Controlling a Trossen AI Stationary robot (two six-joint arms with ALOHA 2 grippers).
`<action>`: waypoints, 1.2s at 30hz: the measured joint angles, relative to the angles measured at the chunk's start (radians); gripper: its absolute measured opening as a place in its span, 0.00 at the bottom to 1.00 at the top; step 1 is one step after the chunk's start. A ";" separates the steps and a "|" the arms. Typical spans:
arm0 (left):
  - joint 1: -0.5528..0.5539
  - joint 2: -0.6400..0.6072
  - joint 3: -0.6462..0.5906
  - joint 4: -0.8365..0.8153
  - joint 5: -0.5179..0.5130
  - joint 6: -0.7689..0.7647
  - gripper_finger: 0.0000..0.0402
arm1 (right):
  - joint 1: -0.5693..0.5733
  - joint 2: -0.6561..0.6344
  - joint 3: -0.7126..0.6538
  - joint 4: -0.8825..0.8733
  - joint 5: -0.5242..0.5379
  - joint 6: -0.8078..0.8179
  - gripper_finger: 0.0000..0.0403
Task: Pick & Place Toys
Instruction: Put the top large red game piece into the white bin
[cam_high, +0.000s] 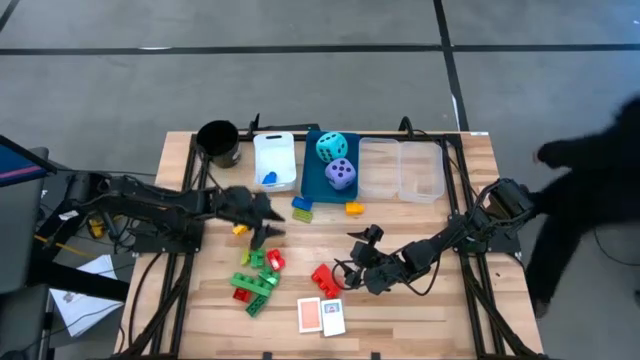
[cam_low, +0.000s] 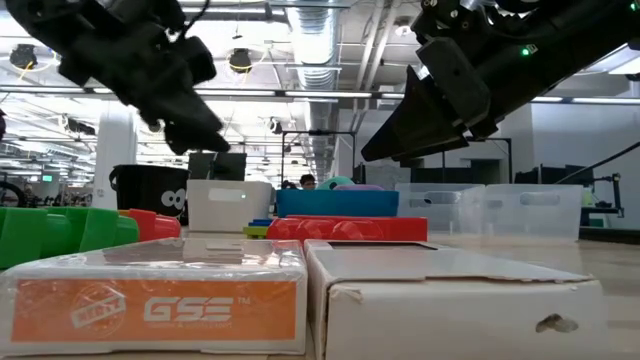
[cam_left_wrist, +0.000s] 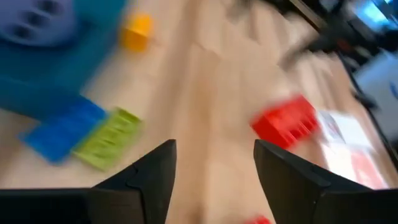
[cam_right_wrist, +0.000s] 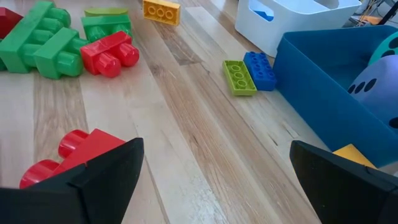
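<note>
Hovering released, right hand (cam_high: 358, 268) sits just beside red brick (cam_high: 321, 277), which lies at its nine o'clock on surface (cam_high: 440, 300). Best: straddle brick squarely before clenching. Left hand (cam_high: 268, 220) moves released.

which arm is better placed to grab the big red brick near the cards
The right arm. In the high view the right gripper, fingers open, sits right beside the red brick, which shows just past its fingers in its wrist view. The left gripper is farther off, above the green bricks.
</note>
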 joint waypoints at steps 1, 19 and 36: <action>-0.035 0.000 0.000 -0.011 0.000 0.000 0.51 | 0.000 0.000 0.000 0.000 0.000 -0.001 0.99; -0.363 0.000 -0.001 -0.047 -0.273 0.369 0.53 | -0.030 0.000 0.000 -0.003 -0.027 -0.080 0.99; -0.359 0.111 0.000 -0.140 -0.267 0.475 0.68 | -0.035 0.000 0.000 0.002 -0.030 -0.077 0.99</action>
